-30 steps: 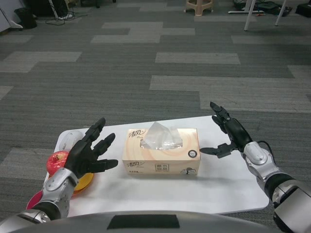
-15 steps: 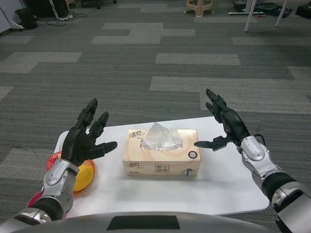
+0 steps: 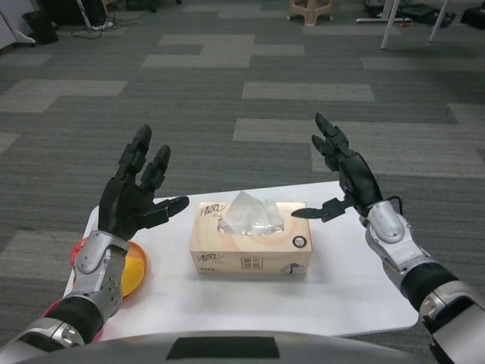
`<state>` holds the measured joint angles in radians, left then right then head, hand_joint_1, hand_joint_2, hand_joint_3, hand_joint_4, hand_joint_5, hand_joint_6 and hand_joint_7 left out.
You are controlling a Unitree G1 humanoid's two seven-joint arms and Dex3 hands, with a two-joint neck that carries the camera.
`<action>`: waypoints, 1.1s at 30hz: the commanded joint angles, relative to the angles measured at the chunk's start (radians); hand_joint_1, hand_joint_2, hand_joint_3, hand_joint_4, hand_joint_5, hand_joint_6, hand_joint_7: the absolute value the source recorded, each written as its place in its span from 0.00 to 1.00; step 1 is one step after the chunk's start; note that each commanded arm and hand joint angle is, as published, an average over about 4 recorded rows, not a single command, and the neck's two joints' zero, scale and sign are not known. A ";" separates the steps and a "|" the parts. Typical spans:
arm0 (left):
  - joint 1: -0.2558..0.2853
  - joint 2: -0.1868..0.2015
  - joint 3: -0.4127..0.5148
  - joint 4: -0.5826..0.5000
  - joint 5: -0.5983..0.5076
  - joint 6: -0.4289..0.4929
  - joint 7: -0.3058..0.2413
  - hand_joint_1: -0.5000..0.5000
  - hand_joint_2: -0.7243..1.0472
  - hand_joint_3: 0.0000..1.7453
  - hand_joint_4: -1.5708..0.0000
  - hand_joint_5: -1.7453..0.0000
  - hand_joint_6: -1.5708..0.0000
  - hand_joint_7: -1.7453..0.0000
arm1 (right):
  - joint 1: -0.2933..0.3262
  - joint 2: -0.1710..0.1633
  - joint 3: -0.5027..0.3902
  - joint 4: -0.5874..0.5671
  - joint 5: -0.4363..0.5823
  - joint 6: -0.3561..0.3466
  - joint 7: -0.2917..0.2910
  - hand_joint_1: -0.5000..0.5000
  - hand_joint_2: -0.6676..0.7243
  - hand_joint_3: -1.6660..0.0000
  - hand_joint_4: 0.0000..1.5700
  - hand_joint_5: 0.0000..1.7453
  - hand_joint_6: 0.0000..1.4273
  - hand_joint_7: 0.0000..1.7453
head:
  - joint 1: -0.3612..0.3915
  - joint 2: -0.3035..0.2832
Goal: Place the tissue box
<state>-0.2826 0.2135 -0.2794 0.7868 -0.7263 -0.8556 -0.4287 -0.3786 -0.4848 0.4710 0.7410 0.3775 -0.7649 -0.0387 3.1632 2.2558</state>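
I see my left hand (image 3: 132, 201) and right hand (image 3: 345, 180) as black, segmented, many-fingered shells. Each joins a rounded silver wrist and glossy silver forearm. A thin black cable loops at the right wrist.

Even, diffuse indoor light fills the room, fairly bright, with no single strong source apparent. The white desk (image 3: 341, 284) is the brightest surface but not blown out; it carries only a faint, soft shadow along the near side of the tissue box (image 3: 250, 246). The grey carpet (image 3: 227, 114) is evenly lit, darkening slightly toward the far edge. Focus is sharp across the desk and on the black fingers (image 3: 140, 159), which keep little surface detail. No motion blur shows. Straight carpet lines bend little at the edges.
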 commanded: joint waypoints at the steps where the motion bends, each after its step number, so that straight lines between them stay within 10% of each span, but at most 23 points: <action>1: -0.024 0.017 -0.005 -0.034 -0.002 -0.016 0.014 1.00 1.00 0.05 0.95 1.00 1.00 1.00 | 0.003 -0.007 -0.018 -0.027 0.006 -0.013 -0.016 0.29 0.53 0.76 0.00 0.00 0.00 0.00 | -0.001 0.005; 33: -0.123 -0.001 -0.032 -0.056 -0.001 -0.007 0.048 1.00 1.00 0.05 0.95 1.00 1.00 1.00 | -0.021 -0.040 -0.056 -0.071 0.006 -0.013 -0.033 0.33 0.55 0.81 0.00 0.00 0.00 0.00 | 0.017 0.056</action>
<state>-0.3868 0.2096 -0.3138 0.7195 -0.7277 -0.8585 -0.3860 -0.3792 -0.5166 0.4213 0.6732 0.3777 -0.7707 -0.0674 3.1815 2.3090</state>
